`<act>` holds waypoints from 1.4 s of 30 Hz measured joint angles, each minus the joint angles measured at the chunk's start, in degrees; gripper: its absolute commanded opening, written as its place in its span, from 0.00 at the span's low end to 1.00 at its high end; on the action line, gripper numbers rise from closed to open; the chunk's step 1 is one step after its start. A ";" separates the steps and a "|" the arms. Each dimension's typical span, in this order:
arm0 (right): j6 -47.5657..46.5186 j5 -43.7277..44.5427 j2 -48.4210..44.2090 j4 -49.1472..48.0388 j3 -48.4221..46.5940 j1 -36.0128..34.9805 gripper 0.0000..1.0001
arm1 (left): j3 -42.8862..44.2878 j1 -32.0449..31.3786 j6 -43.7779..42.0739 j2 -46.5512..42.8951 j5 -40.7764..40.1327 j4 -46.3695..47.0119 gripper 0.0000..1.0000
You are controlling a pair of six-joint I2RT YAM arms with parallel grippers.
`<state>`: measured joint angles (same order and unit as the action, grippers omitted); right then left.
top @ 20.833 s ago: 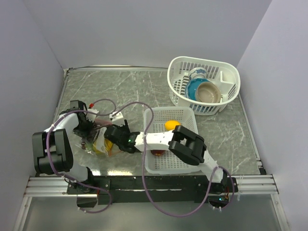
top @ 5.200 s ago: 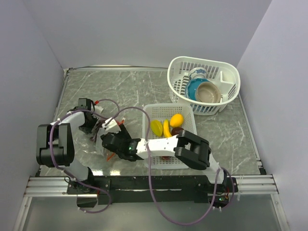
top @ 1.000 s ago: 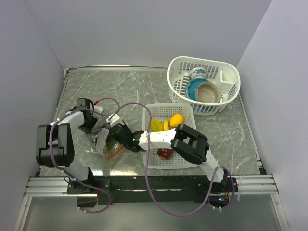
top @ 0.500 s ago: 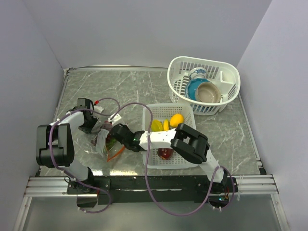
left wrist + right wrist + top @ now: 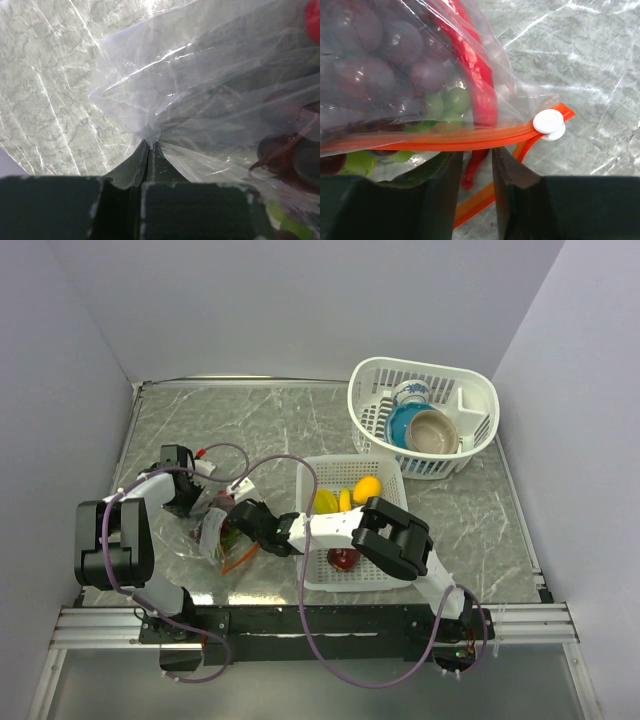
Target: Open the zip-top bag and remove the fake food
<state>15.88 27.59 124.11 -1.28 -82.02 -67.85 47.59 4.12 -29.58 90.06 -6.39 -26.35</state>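
Note:
The clear zip-top bag lies at the left of the table, its orange zipper strip open with a white slider at one end. My left gripper is shut on a bunched corner of the bag. My right gripper is open at the bag's mouth, its fingers on either side of the tip of a red pepper. Purple grapes and a green piece lie inside the bag. A banana, a yellow-orange fruit and a dark red apple lie in the flat basket.
The flat white slotted basket sits right of the bag under my right arm. A taller white basket at the back right holds a blue bowl and a tan bowl. Walls close off the left, back and right.
Since the earliest frame the banana has joined the fruit in the flat basket. Over the last second my right gripper edged slightly toward the bag's mouth. My left gripper has held still.

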 measured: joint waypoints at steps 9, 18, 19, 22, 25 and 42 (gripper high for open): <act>1.33 0.50 -1.25 0.48 1.31 0.02 0.00 | 0.02 0.00 0.04 0.04 -0.07 0.07 0.01; 4.39 -1.40 -14.84 13.29 1.92 -0.09 0.00 | -0.11 -0.02 0.28 0.09 -0.44 0.37 0.01; 4.98 -1.81 -17.07 15.15 1.92 -0.15 0.00 | -0.11 -0.02 0.31 0.13 -0.48 0.39 0.01; 6.25 -2.67 -22.99 18.27 3.17 -0.15 0.00 | -0.11 -0.02 0.31 0.15 -0.55 0.46 0.01; 7.32 -4.22 -28.96 21.18 6.91 -0.17 0.00 | -0.31 0.00 0.28 0.07 -0.72 0.76 0.01; 26.40 17.57 -44.81 42.66 21.33 5.25 0.55 | -0.09 0.20 0.33 0.07 -0.70 0.59 0.01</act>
<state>42.28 45.17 79.31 41.39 -60.69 -62.61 47.51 4.32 -29.26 90.13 -7.09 -25.76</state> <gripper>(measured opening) 0.039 0.016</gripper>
